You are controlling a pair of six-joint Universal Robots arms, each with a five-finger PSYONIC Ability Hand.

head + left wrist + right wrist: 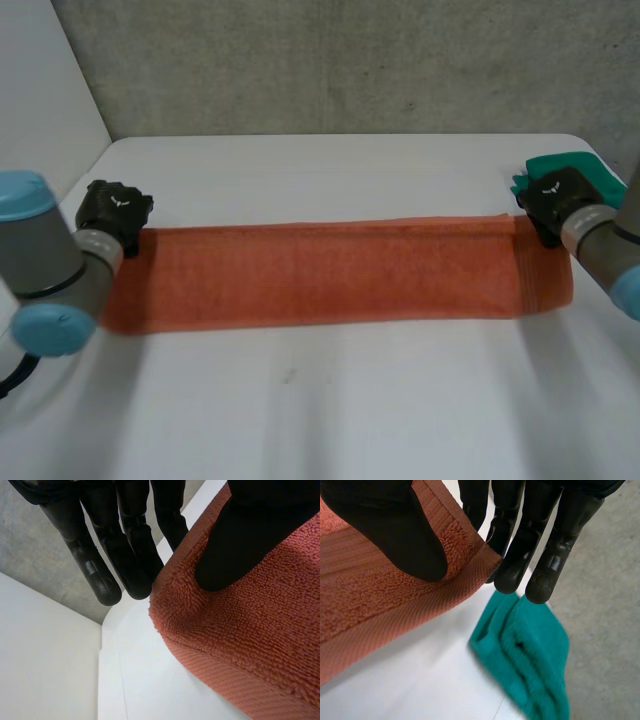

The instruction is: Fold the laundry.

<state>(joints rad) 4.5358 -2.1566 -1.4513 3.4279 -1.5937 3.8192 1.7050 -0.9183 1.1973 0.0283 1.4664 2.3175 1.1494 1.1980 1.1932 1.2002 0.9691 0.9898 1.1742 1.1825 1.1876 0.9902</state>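
Pinching far corners of orange towel (320, 272), left hand (113, 212) and right hand (552, 200) are clamping thumbs against fingers (131, 550); towel is held stretched above worktop (330, 410). Shallow pinch could be slipping mid-fold; right hand could be snagging green cloth (590, 172) beside it

Grey, blue-capped left arm (45, 265) enters at middle left of the frame, right arm (608, 255) at middle right. Black left hand (113, 212) and right hand (553, 200) each pinch a corner of the orange terry towel (320, 270), thumb over straight fingers.

Head cam overlooks table (320, 420); wrist cams close-up on towel (320, 272) ends.
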